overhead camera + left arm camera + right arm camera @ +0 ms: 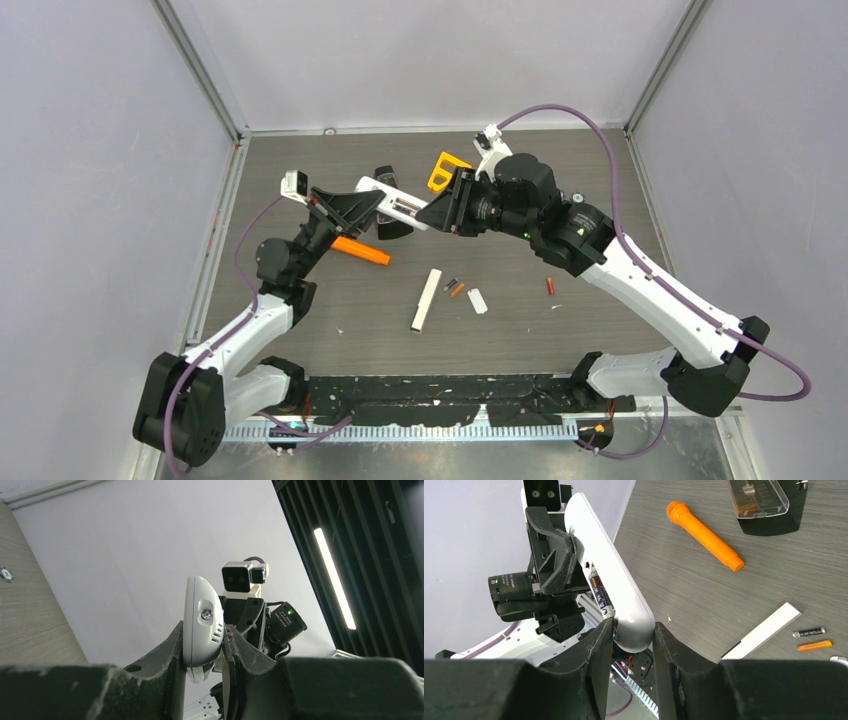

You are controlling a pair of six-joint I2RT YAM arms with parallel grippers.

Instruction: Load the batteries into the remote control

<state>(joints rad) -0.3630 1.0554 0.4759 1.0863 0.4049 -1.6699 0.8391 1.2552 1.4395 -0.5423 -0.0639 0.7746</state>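
Nearest, left tool (204,645) and right tool (633,630), both clamped on white remote control (614,580). Dark wood-grain desk (330,290) carries loose batteries (808,632); pale walls (430,60) around.

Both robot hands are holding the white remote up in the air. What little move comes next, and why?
Probably the right jaws should let go while the left jaws hold the remote. One battery already sits in it, but the dark grey battery, orange battery and red battery lie loose on the table.
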